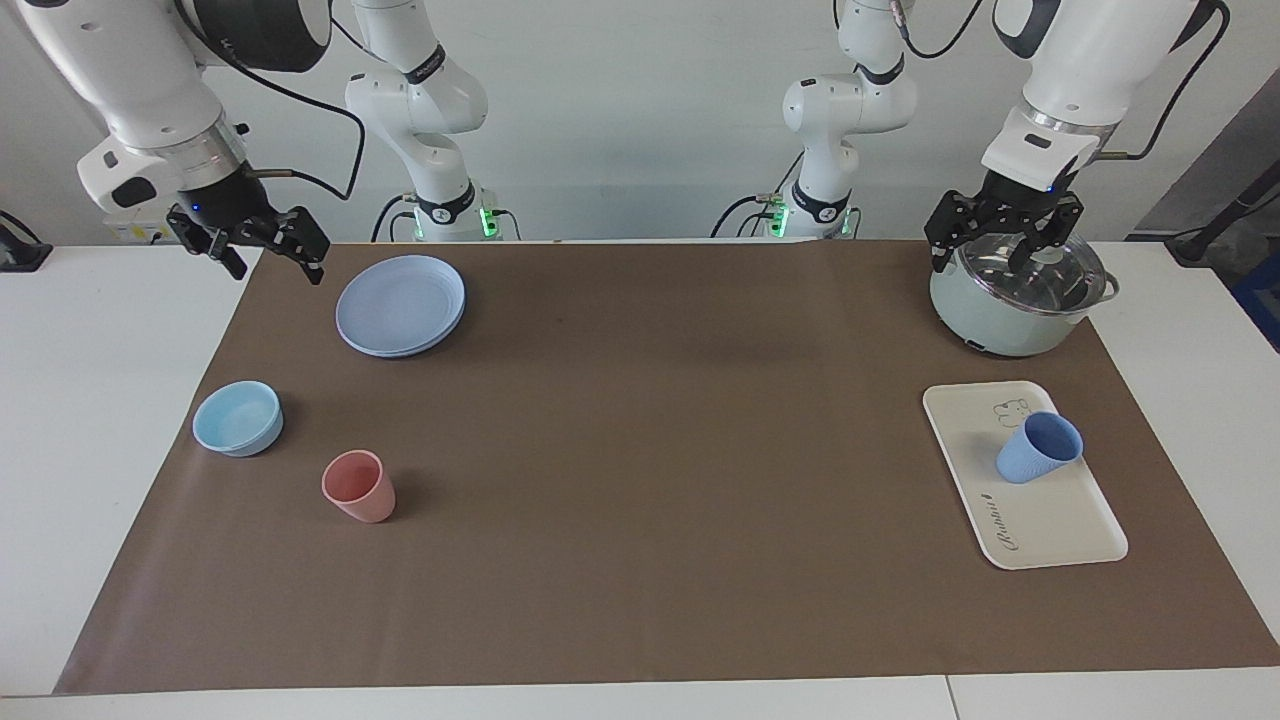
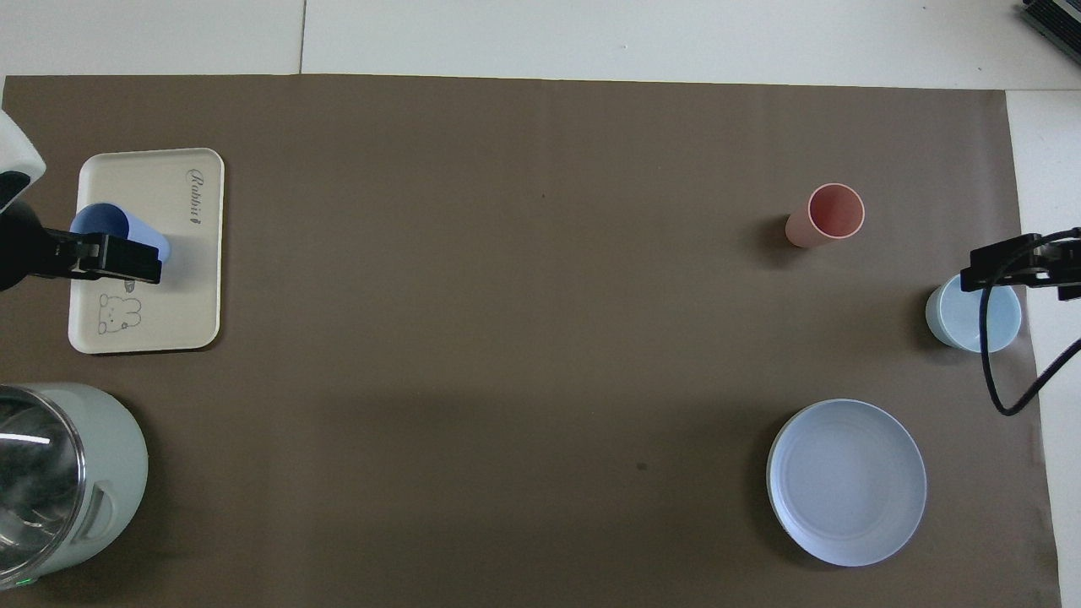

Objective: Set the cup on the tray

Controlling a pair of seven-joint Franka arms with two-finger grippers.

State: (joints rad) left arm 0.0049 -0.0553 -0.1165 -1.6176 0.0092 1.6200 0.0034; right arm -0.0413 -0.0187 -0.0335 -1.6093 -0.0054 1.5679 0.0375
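Note:
The periwinkle-blue cup (image 1: pixel 1035 455) stands upright on the cream-white tray (image 1: pixel 1050 530), near the bear drawing, toward the left arm's end of the table. My left gripper (image 1: pixel 988 255) hangs open and empty in the air, apart from the cup, higher than the pot's lid. In the overhead view the left gripper (image 2: pixel 127 258) covers part of the cup (image 2: pixel 95 219) on the tray (image 2: pixel 186 295). My right gripper (image 1: pixel 272 255) is open and empty, raised over the mat's edge at the right arm's end; in the overhead view the right gripper (image 2: pixel 1013 270) shows over the bowl's rim.
A pale-green pot with a glass lid (image 1: pixel 1010 315) stands nearer to the robots than the tray. At the right arm's end are a round blue plate (image 1: pixel 400 305), a light-blue bowl (image 1: pixel 238 418) and a pink tumbler (image 1: pixel 360 487).

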